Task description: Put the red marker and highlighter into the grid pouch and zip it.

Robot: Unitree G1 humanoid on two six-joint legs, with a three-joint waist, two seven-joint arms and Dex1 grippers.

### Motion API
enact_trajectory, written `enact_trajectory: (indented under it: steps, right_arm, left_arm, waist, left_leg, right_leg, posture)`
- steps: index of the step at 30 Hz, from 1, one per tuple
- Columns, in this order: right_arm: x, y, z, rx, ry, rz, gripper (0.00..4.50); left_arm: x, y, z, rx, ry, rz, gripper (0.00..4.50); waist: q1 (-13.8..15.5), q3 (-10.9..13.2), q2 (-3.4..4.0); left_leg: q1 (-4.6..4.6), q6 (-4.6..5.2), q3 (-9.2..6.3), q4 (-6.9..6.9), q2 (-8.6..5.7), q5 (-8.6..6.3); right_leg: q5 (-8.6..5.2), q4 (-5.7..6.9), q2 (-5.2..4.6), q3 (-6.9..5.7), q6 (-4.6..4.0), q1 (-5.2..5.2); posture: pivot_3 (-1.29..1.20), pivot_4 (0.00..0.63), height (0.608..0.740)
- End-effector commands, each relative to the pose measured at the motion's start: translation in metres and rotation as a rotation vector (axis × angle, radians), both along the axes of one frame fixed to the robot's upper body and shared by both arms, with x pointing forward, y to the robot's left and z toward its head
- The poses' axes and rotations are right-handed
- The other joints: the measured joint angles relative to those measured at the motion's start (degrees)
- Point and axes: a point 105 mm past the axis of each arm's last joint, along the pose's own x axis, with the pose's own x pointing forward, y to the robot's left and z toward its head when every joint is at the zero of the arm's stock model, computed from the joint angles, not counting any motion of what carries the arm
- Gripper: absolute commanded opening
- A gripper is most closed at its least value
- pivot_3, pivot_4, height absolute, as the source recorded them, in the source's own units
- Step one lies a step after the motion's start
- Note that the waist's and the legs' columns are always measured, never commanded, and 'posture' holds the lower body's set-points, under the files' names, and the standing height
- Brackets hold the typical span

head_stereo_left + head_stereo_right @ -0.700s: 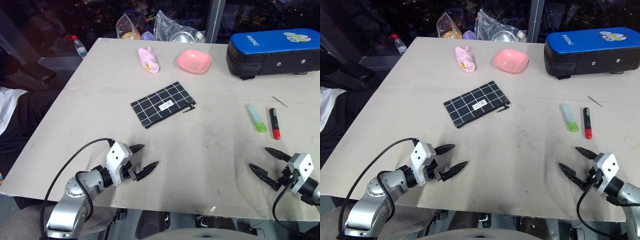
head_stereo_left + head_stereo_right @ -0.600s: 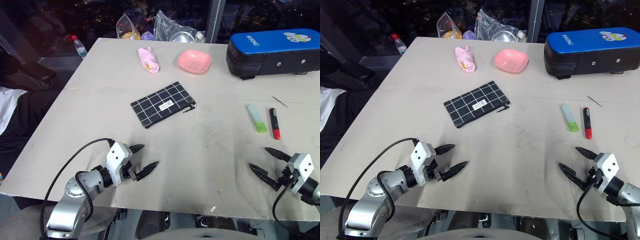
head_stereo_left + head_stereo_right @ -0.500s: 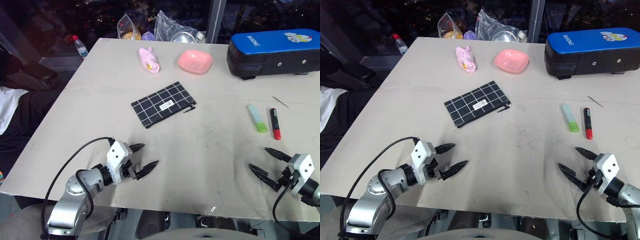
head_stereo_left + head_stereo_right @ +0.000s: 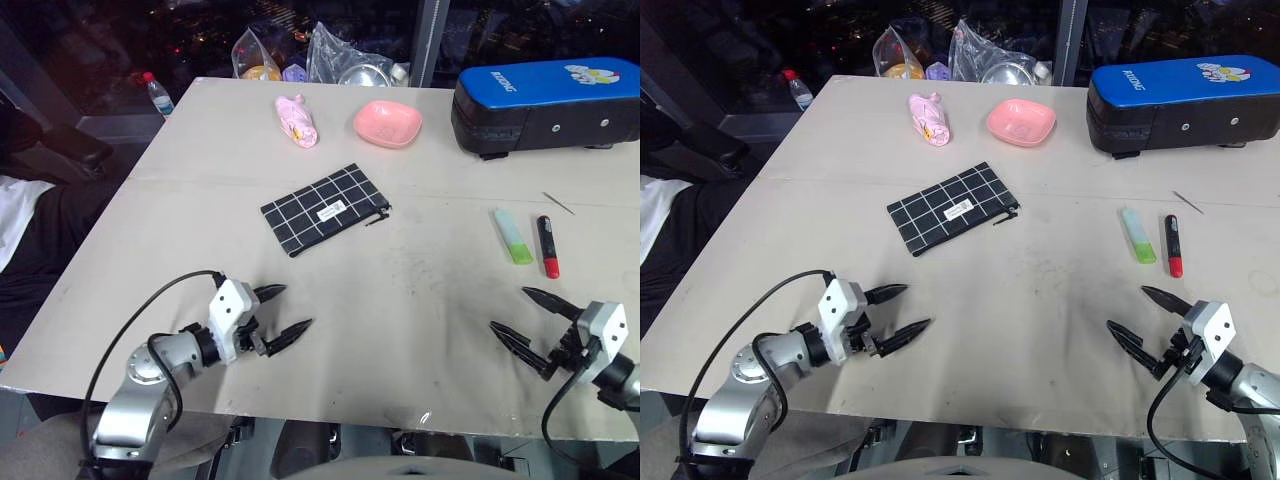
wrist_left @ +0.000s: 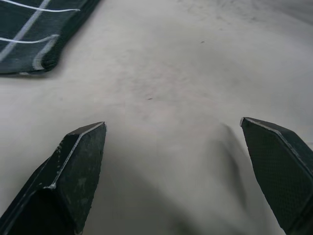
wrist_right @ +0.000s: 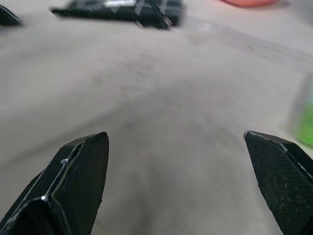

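grid pouch (image 4: 325,208): flat mid-tabletop (image 4: 400,300), contents hidden | highlighter (image 4: 514,237), red marker (image 4: 548,245): side by side right, outside pouch | left claw (image 4: 279,312), right claw (image 4: 522,315): both spread wide, empty

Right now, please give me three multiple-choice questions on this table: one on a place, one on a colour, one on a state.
1. Where does the red marker lie?
A. inside the grid pouch
B. beside the highlighter, on its right
C. in the pink dish

2. What colour is the big padded case?
A. blue
B. yellow
C. white

3. How do the jaws of the left gripper and right gripper stand?
A. both open, holding nothing
B. left shut on the pouch
C. right shut on the marker

Answers:
1. B: the marker lies on the table, parallel to the highlighter, far from the grid pouch.
2. A: its top is bright blue.
3. A: both jaws are spread over bare table.
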Motion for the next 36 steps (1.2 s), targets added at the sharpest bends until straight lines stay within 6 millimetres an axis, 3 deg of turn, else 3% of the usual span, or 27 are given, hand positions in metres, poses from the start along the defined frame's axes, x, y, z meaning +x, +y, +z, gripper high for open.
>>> enact_trajectory:
  steps: [1,6,9,21,36]
  right_arm:
    - [0.002,0.017,0.018,0.059,-0.046,0.042,4.46]
    - [0.0,0.032,0.023,0.102,-0.047,0.076,4.46]
    - [-0.002,0.036,0.022,0.109,-0.037,0.085,4.46]
    - [-0.001,0.038,0.031,0.13,-0.097,0.076,4.46]
    - [-0.007,0.04,0.033,0.127,-0.11,0.1,4.46]
  left_arm:
    - [0.017,0.027,0.018,0.067,-0.113,0.046,4.5]
    - [0.048,0.053,0.036,0.248,-0.306,0.074,4.5]
    - [0.062,0.059,0.042,0.317,-0.383,0.055,4.5]
    - [0.089,0.033,0.036,0.434,-0.427,-0.205,4.5]
    - [0.114,0.005,0.026,0.579,-0.513,-0.328,4.5]
  waist:
    - [0.0,0.0,0.0]
    - [0.2,0.0,-0.07]
    - [0.1,-0.1,-0.13]
    - [0.1,-0.1,-0.23]
    - [0.3,-0.2,-0.28]
  left_leg:
    - [0.0,0.0,-0.01,0.01,0.0,0.0]
    - [-0.02,0.0,-0.01,0.03,-0.03,0.0]
    - [-0.03,0.0,-0.01,0.03,-0.04,0.0]
    - [-0.05,0.01,0.02,0.08,-0.04,0.0]
    - [-0.09,0.09,-0.05,0.76,-0.03,-0.05]
  right_leg:
    - [0.0,0.0,0.01,0.0,0.0,0.0]
    - [0.01,-0.01,0.01,-0.02,0.0,0.01]
    - [0.01,-0.01,0.03,-0.03,0.0,0.01]
    - [0.02,0.06,0.07,-0.04,0.01,-0.01]
    - [0.0,0.66,0.05,-0.05,0.01,0.0]
  posture:
    - [0.0,0.15,0.688]
    - [0.0,0.15,0.688]
    - [0.0,0.15,0.688]
    - [0.0,0.15,0.688]
    - [0.0,0.15,0.688]
